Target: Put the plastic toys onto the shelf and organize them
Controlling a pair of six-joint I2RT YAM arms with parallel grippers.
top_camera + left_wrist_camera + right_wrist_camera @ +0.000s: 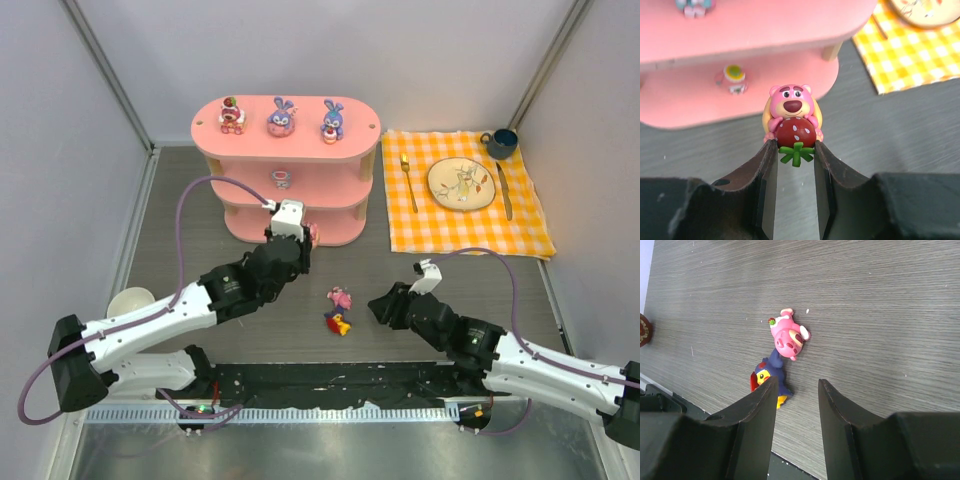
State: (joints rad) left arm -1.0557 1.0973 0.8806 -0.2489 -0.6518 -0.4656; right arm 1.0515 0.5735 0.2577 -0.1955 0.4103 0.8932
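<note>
Top view, 12 o'clock = far side of the worktop point(250, 320).

- Pink three-tier shelf with oval boards and light wooden posts point(300, 147) stands at about 11 o'clock.
- On its top board, left to right: a pink bear figurine with a red top point(232, 116), a blue-purple bunny figurine point(281, 119) and a second blue-purple bunny point(332, 121). All are upright and spaced apart.
- Middle board carries one small pale pink-and-white figurine point(283, 178).
- Left wrist view shows a small round figurine with a yellow-green top point(734, 80) on a lower board.

Left end effector point(795, 146) is at the front edge of the shelf's bottom board. Its jaws are clamped on a pink plastic bear hugging a red strawberry point(792, 117). The fingertips pinch it at the strawberry, and the bear faces the wrist camera. It sits just in front of the bottom board, toward the board's 3 o'clock end.

Right end effector point(796, 385) has its jaws apart with nothing between them, above bare worktop.
- At its 9 o'clock lies a pink round plastic figurine point(787, 336), tipped over.
- Touching that one at 7 o'clock is a red-yellow-purple plastic figurine point(767, 377), partly hidden by one finger.
- Both lie at worktop centre.

Other items:
- Orange checked cloth point(530, 225) at 2 o'clock, bearing a patterned plate point(461, 184), a fork point(408, 182), a knife point(504, 190) and a dark blue cup point(500, 143).
- White bowl point(130, 300) at 9 o'clock.
</note>
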